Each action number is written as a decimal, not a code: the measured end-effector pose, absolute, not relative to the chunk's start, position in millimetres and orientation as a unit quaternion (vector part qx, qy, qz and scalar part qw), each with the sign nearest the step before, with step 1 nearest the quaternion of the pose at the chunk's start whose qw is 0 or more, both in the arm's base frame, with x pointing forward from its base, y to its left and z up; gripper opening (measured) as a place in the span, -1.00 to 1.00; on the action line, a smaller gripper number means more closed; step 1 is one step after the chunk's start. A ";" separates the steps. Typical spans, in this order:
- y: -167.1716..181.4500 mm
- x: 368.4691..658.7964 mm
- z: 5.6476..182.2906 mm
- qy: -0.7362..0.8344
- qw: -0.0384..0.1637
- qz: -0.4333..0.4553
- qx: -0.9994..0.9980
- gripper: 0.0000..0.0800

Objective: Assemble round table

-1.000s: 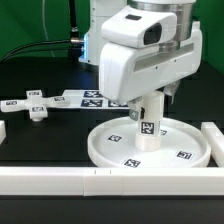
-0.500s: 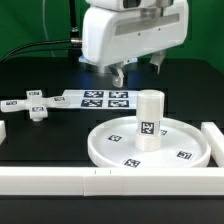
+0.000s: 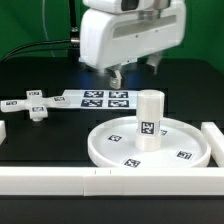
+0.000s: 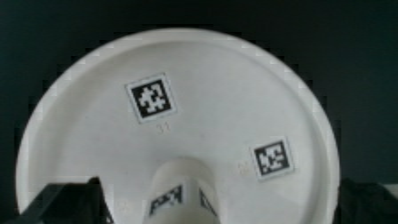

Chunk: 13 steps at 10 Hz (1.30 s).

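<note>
The large white rimmed disc (image 3: 120,148) lies flat on the black table at the front right of the exterior view. The short cylinder leg (image 3: 150,120) stands upright on its centre, a tag on its side. My gripper (image 3: 136,72) hangs well above and behind the leg, jaws open and empty. The small flat foot piece (image 3: 35,108) lies at the exterior view's left, apart from the disc. In the wrist view the disc (image 4: 178,100) fills the frame and the leg (image 4: 187,195) shows between the dark fingertips (image 4: 63,203).
The marker board (image 3: 102,98) lies flat behind the disc. Long white border bars run along the front (image 3: 90,181), the right (image 3: 213,140) and the left edge (image 3: 3,128). Black cables lie at the back left.
One second ago my gripper was down around the leg. It has let go and risen; the leg stays standing on the disc. Only my gripper has moved in the last half second.
</note>
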State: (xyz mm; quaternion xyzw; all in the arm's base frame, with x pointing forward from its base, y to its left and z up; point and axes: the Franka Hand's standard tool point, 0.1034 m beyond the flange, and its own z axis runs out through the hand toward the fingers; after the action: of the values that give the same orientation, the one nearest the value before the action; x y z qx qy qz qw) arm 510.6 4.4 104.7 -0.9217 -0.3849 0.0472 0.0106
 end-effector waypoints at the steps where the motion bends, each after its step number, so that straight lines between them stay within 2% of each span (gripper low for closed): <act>1: -25.0 499.9 108.1 -0.394 0.013 0.046 -0.918 0.62; 3: -65.4 487.3 95.6 -0.411 0.019 0.047 -0.910 0.62; 8: -69.5 489.7 91.4 -0.437 0.017 0.042 -0.899 0.62; 11: -103.0 470.0 83.6 -0.523 -0.003 0.014 -0.852 0.62; 13: -101.7 470.5 82.9 -0.517 -0.002 0.015 -0.856 0.62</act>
State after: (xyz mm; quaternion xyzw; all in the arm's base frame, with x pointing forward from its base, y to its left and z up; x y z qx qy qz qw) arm 470.5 -101.7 82.9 -0.8557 -0.5172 0.0154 -0.0021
